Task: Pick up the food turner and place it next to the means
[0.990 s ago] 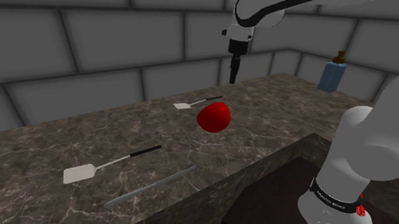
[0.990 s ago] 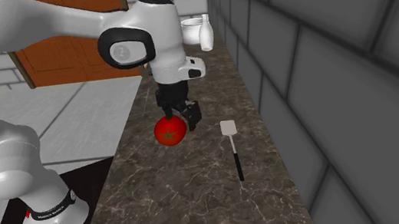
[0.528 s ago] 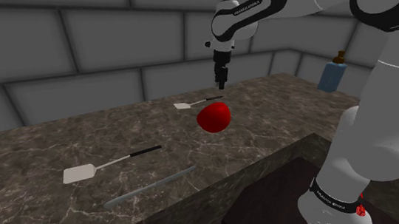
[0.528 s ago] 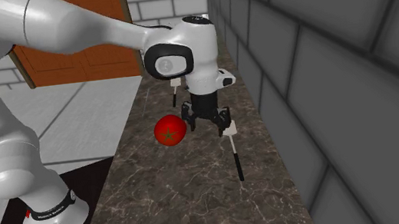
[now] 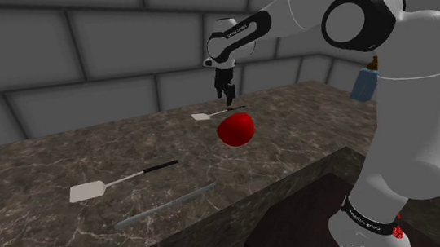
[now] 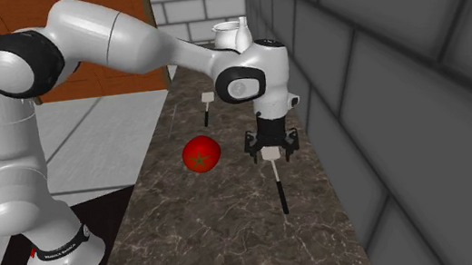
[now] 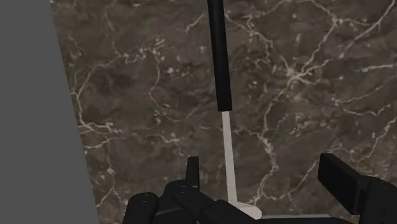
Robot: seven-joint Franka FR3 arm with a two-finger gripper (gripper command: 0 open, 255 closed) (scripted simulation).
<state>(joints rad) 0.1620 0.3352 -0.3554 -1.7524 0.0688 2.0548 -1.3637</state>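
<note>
Approach step, nothing grasped yet. Gripper (image 6: 270, 147) spread wide, hovering just above food turner (image 6: 278, 184), flat on counter (image 6: 237, 236) between tomato (image 6: 201, 154) and wall (image 6: 385, 92). Next, likely: descend straight, straddle thin white shaft beside the blade, then clamp.

The marble counter (image 5: 33, 159) is looked down on in the shoulder view from beside the stand (image 5: 292, 219), kept at the frame's lower right, and the grey block wall (image 5: 82, 57) is faced across the top. In the second exterior view the same counter is seen lengthwise, with the wall at the right and the stand at the lower left. A red round object (image 5: 235, 129) and the food turner (image 5: 213, 114) are shared by both views. In the wrist view the counter is looked straight down on from close by, with the turner's handle up the middle.
</note>
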